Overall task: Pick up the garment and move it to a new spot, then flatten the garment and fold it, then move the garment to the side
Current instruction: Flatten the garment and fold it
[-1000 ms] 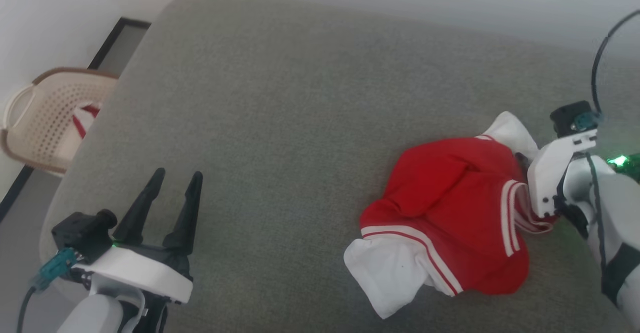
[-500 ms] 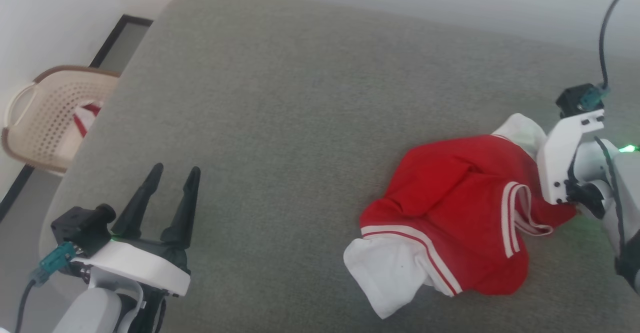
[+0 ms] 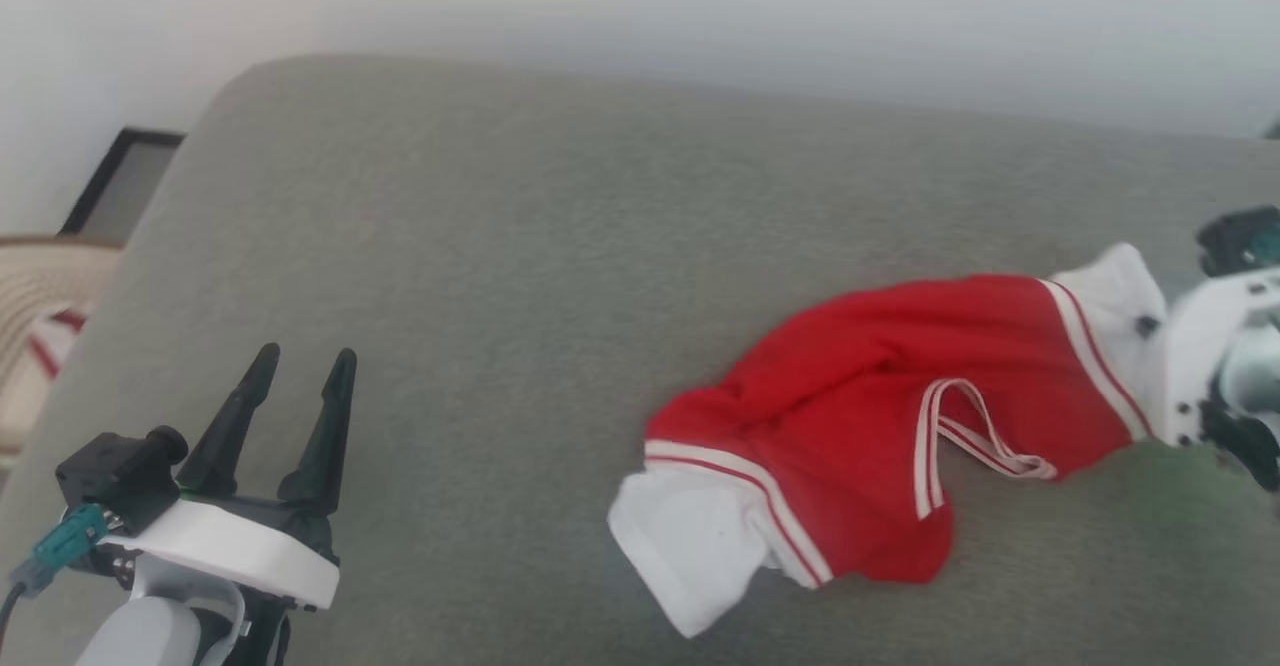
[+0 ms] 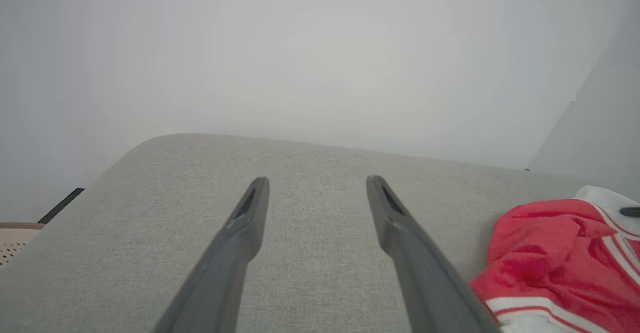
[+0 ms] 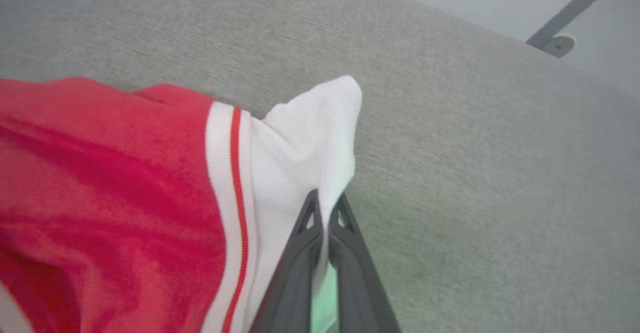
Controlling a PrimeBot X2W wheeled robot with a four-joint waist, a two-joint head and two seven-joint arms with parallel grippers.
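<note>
The garment (image 3: 860,416), bright red with white sleeve panels and striped trim, lies stretched across the right half of the grey cushion (image 3: 520,276). My right gripper (image 5: 326,204) is shut on the garment's white sleeve panel (image 5: 305,138), with the cloth pinched between its two dark fingers. In the head view that gripper (image 3: 1150,331) sits at the right edge against the sleeve, fingers mostly hidden. My left gripper (image 3: 300,371) stands open at the lower left, well apart from the garment (image 4: 560,253), with nothing between its fingers (image 4: 250,223).
A beige perforated basket (image 3: 45,296) with a striped cloth inside stands off the cushion's left edge. A pale wall runs behind the cushion. A dark floor strip (image 3: 120,176) lies at the far left. Bare grey cushion stretches between the left gripper and the garment.
The right gripper has shut on the white sleeve and pulled it rightward, stretching the bunched garment out. The head camera has shifted, so the whole scene sits lower and further left.
</note>
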